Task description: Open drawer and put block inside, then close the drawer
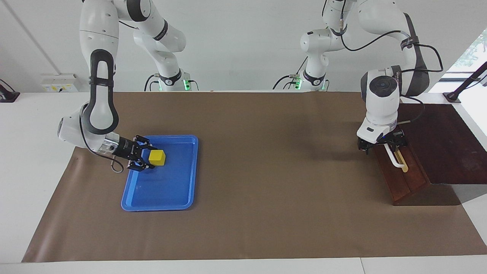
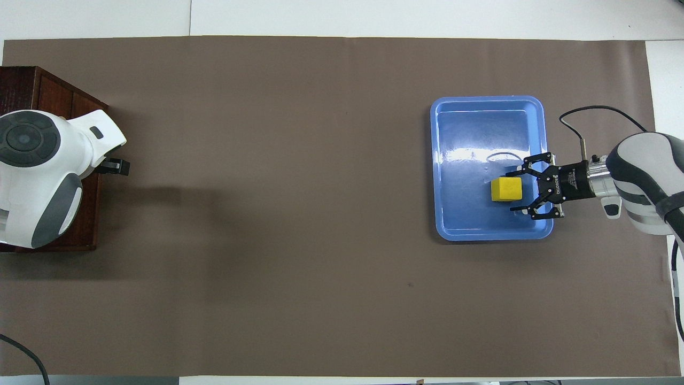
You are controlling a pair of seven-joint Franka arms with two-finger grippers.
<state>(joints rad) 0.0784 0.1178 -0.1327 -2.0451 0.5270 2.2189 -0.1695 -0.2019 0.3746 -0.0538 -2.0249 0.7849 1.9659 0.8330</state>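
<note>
A big brown mat [image 1: 243,182] covers most of the table. The two white robot arms reach over it from their end.

At the left arm's end of the table stands a dark wooden cabinet [image 1: 445,144]. Its drawer [image 1: 399,179] faces the middle of the mat and is pushed in. A white bar handle [image 1: 393,158] runs along the drawer's front, on a pale yellow strip.

The left gripper [image 1: 381,144] hangs right at the end of the handle that is nearer to the robots. The arm's white wrist hides most of it from above. It is dark and partly hidden; its fingers are wide apart, but I cannot tell if they touch the handle.

Near the right arm's end of the mat lies a blue tray [image 1: 163,190]. The right gripper [image 1: 146,159] is low over the tray, by the long edge that points to the right arm's end of the table.

The block [image 1: 157,158] is a small yellow cube. It sits in the tray, in the half nearer to the robots, close to that same long edge. The right gripper's fingers [image 2: 516,173] are spread on two sides of the block, and a thin bit of blue shows between them and it. They are not squeezing it.
</note>
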